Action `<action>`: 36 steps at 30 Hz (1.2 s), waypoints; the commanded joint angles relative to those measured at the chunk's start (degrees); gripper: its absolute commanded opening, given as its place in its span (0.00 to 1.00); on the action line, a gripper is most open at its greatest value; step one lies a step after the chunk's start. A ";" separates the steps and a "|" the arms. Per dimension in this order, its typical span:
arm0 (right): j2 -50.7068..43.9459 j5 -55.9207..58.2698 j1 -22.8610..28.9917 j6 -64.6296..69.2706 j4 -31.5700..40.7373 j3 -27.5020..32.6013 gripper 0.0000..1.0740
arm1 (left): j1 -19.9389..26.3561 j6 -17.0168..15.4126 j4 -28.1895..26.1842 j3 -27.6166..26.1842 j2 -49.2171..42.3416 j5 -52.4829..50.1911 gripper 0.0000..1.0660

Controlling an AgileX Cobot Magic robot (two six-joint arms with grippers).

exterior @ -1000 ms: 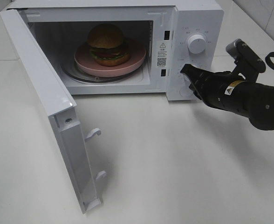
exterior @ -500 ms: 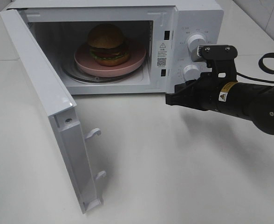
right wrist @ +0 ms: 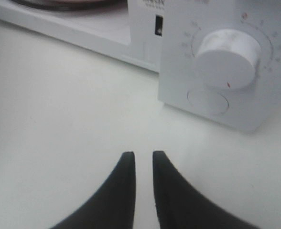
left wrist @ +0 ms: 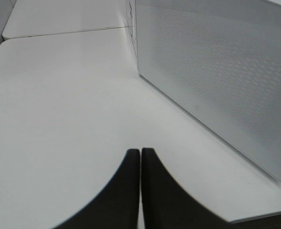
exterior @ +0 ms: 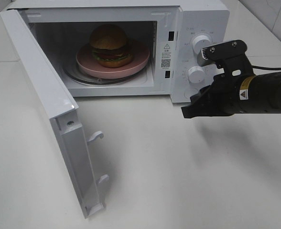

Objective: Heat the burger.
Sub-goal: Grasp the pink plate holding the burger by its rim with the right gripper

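Now: L gripper point(left wrist: 140, 151) over table point(left wrist: 59, 95), tips pressed together, empty. Door point(exterior: 40, 90) stands swung open; burger point(exterior: 109, 45) sits on pink plate point(exterior: 136, 64) inside microwave point(exterior: 202, 14) cavity. R gripper point(exterior: 184, 113) hangs near lower knob point(exterior: 196, 74), not touching, tips a slit apart, empty.

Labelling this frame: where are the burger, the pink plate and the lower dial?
burger point(exterior: 108, 39), exterior high view, top bun.
pink plate point(exterior: 113, 73), exterior high view, front rim.
lower dial point(right wrist: 229, 59), right wrist view, knob face.
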 commanded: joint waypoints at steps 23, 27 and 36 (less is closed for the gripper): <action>-10.83 41.94 -0.23 -17.19 21.54 -7.85 0.13 | -0.23 0.17 -0.40 0.17 -0.34 -0.63 0.00; -10.83 48.76 -0.23 -29.62 33.98 -11.80 0.13 | -0.23 0.17 -0.40 0.17 -0.34 -0.63 0.00; -10.83 51.57 -0.23 -47.44 50.59 -16.27 0.20 | -0.23 0.17 -0.40 0.17 -0.34 -0.63 0.00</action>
